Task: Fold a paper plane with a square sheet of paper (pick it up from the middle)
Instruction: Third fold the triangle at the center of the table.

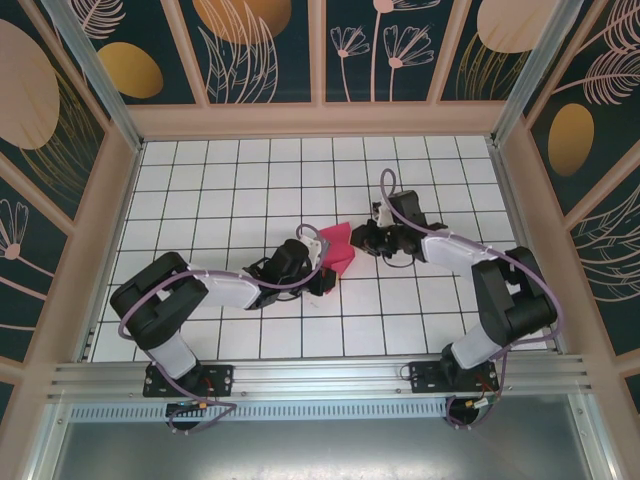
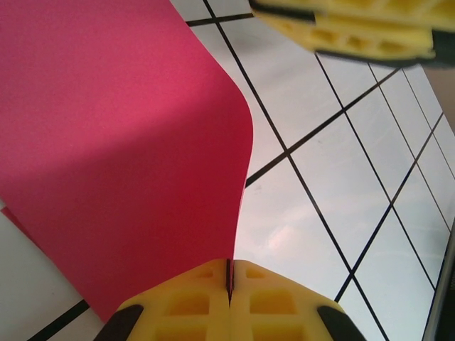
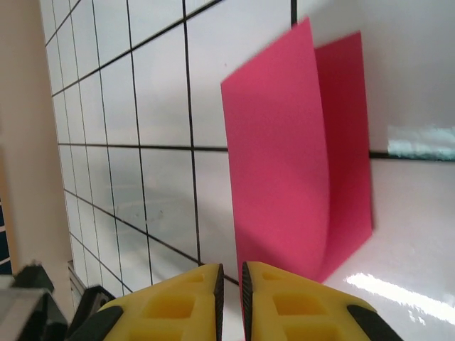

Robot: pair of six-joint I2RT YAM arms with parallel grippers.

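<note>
We see the square sheet of paper (image 1: 336, 247) near the middle of the worktop (image 1: 230, 180), well away from every edge. It is not flat. It is bent over on itself in a soft loop, with two pink layers and no sharp crease yet.

The left gripper (image 2: 229, 266) is squeezed tight, and one edge of the paper goes right into the seam between its fingers. So the left arm holds the sheet, and the paper stands up from those fingers and curls away.

The right gripper (image 3: 231, 273) has its fingers almost together, with a thin dark slit between them. No paper is pinched there. The round bend of the paper lies just in front of these fingers, a little to one side of the slit. The loose edges point away from them.

From above, the paper sits between the two grippers. The left one is on the near side and the right one on the far side, both very close.

We think the fold is the step in hand. The two layers do not line up at the far corners, so they may need to match before the bend is pressed flat.
</note>
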